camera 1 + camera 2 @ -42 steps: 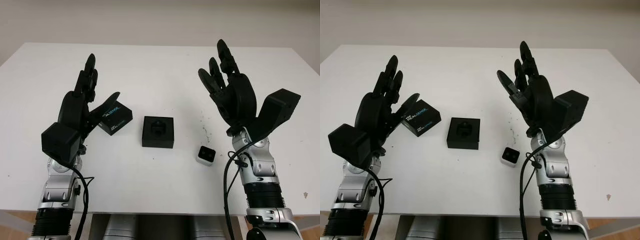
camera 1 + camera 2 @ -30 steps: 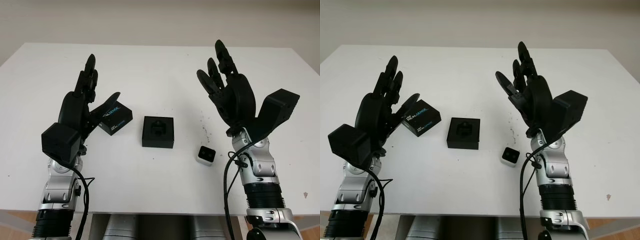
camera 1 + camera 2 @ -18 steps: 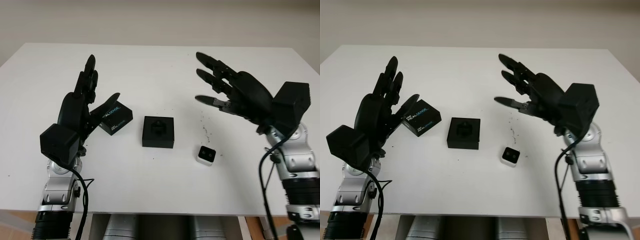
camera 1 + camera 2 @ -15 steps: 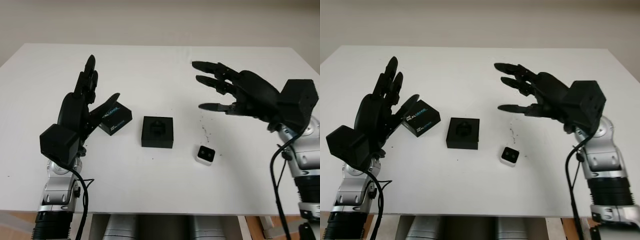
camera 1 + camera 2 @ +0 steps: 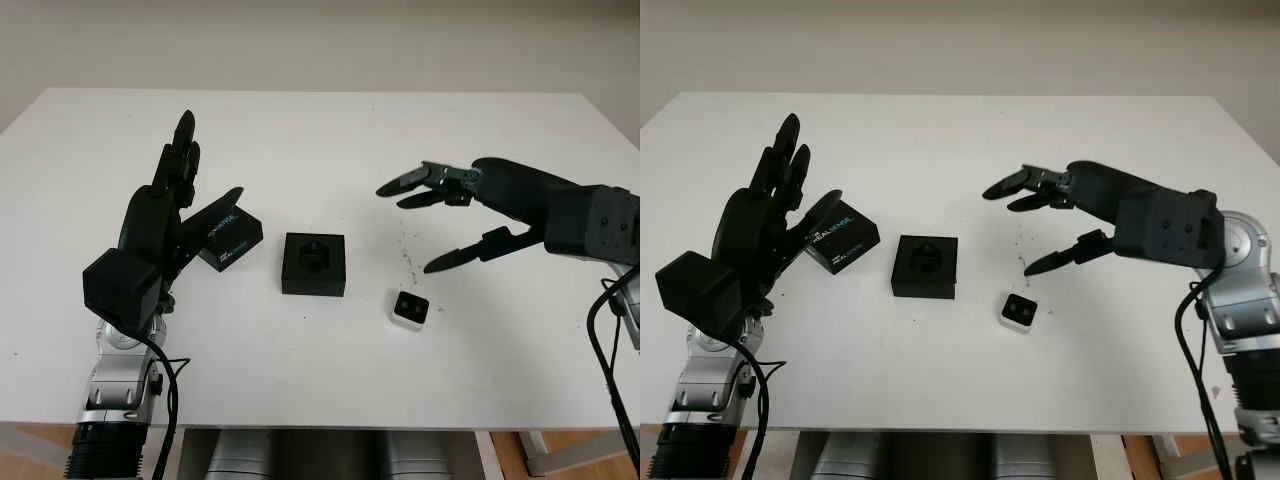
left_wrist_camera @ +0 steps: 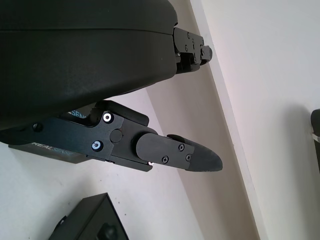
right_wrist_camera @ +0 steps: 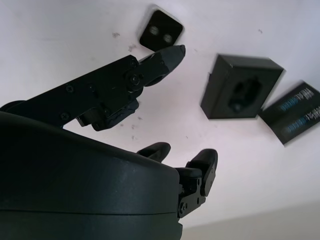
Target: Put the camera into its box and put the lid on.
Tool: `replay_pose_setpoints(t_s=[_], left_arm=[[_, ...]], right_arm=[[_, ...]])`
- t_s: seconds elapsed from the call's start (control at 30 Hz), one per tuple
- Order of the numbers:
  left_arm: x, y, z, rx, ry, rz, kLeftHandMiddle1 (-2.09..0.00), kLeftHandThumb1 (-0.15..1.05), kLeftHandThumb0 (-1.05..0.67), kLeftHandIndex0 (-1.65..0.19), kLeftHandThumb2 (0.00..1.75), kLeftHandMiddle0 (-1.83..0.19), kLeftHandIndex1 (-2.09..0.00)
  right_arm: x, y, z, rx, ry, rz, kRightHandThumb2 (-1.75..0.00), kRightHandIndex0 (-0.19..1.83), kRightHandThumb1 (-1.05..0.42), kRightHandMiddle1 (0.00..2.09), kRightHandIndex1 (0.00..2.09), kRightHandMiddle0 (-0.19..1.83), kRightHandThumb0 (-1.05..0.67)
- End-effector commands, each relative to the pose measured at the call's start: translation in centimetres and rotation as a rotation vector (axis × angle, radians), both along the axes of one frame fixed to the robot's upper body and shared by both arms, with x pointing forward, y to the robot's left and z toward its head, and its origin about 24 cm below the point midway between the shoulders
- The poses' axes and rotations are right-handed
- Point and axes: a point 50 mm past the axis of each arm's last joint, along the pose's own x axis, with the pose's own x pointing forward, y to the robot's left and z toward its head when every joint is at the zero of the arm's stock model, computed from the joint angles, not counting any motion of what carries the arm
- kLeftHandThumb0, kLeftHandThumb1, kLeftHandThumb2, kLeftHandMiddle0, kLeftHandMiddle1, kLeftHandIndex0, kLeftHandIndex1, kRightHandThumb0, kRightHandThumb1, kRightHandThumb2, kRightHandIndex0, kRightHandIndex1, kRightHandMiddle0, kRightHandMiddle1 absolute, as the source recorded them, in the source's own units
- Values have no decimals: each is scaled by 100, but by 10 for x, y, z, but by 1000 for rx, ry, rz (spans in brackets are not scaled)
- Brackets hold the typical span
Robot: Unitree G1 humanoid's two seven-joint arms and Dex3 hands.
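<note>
Lid (image 5: 842, 238), by my left hand (image 5: 758, 228): white-and-blue print reads "REALSENSE"; the smaller line under it is illegible to me.

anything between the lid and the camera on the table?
Yes: the open black box sits between the lid and the small white camera, seen in the left eye view.

Right hand (image 7: 150, 100) open above table (image 7: 60, 45); camera (image 7: 161, 29) beside thumb tip; box (image 7: 242, 86), lid (image 7: 298, 112) adjacent.

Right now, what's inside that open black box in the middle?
The box holds a black moulded insert with a recess; no camera, which sits apart on the table. Anything beneath the insert is hidden.
</note>
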Motion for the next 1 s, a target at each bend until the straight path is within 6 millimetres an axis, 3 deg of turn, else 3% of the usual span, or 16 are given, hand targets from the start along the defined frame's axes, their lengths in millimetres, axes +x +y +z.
replay_pose_setpoints(t_s=[0.0, 0.13, 0.4, 0.97], left_arm=[[2, -1, 6, 7, -20, -7, -5, 105, -58, -1, 12, -2, -5], [3, -2, 7, 9, -21, -9, -5, 105, -58, -1, 12, -2, -6], [4, -4, 5, 3, -21, -14, -5, 105, -57, -1, 13, -2, -5], [4, -6, 5, 6, -18, -18, -6, 105, -57, -2, 13, -2, -6]], right_arm=[[-3, 8, 12, -100, -47, 63, -5, 32, -80, 28, 16, 28, -34], [-10, 14, 13, -239, -105, 155, -5, 37, -79, 18, 14, 39, -34], [-20, 18, 9, -430, -183, 283, -5, 39, -78, 13, 12, 41, -40], [-23, 13, -18, -385, -345, 372, -6, 46, -79, 18, 14, 51, -43]])
